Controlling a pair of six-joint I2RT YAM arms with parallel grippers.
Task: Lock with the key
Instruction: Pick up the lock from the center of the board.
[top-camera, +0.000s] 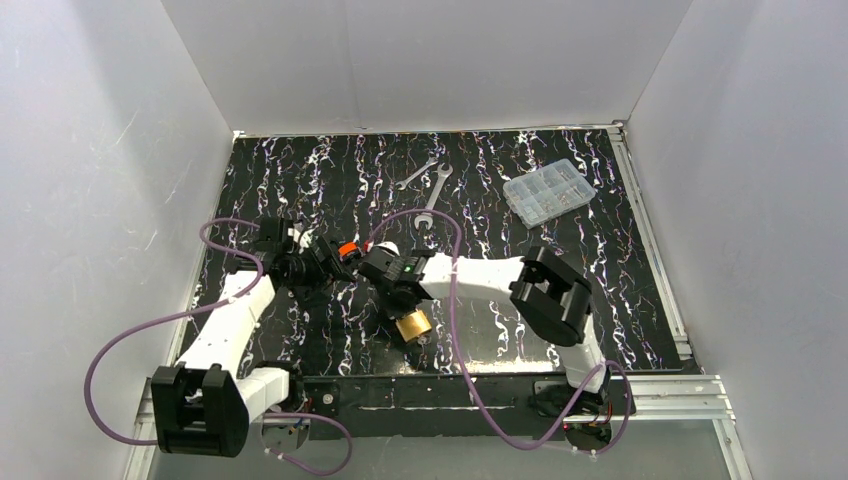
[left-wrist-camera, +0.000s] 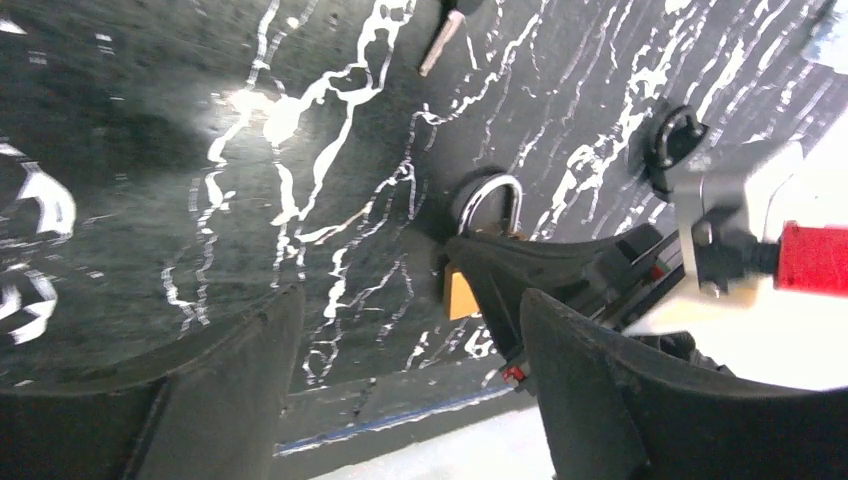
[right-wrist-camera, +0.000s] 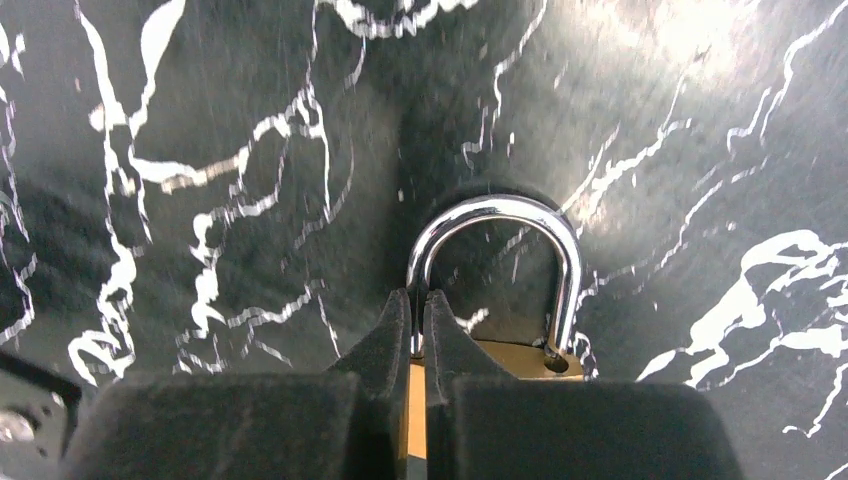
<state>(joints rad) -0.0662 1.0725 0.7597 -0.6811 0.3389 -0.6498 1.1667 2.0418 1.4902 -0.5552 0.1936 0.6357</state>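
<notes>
- Padlock lies flat on the table, directly under and just ahead of the right gripper. Its brass body sits beneath the fingertips and its shackle arches forward, away from that wrist.
- The padlock's long axis runs straight out along the right gripper's forward line, body nearest and shackle bow farthest.
- The right gripper's jaws are pressed almost together, leaving only a sliver of brass visible between them. They sit at the foot of the shackle's left leg, touching the padlock. Whether they pinch that leg or only bear down on the body cannot be told.
- Whether the shackle's right leg is seated in the body is unclear; a small hole shows beside its end.
- Key lies on the table well ahead of the left gripper, beyond the padlock and a little off its centre line.
- The key's long axis runs roughly fore-and-aft to that gripper, slightly slanted, with the bare blade toward it and the dark head farthest away.
- The left gripper's jaws stand wide apart with nothing between them and nothing touching, only bare table below.
- Judgement: the left arm is the free one and faces the key, which does not show in the right wrist view. The coming move likely turns on reaching forward past the padlock and closing across the key's narrow width.
</notes>
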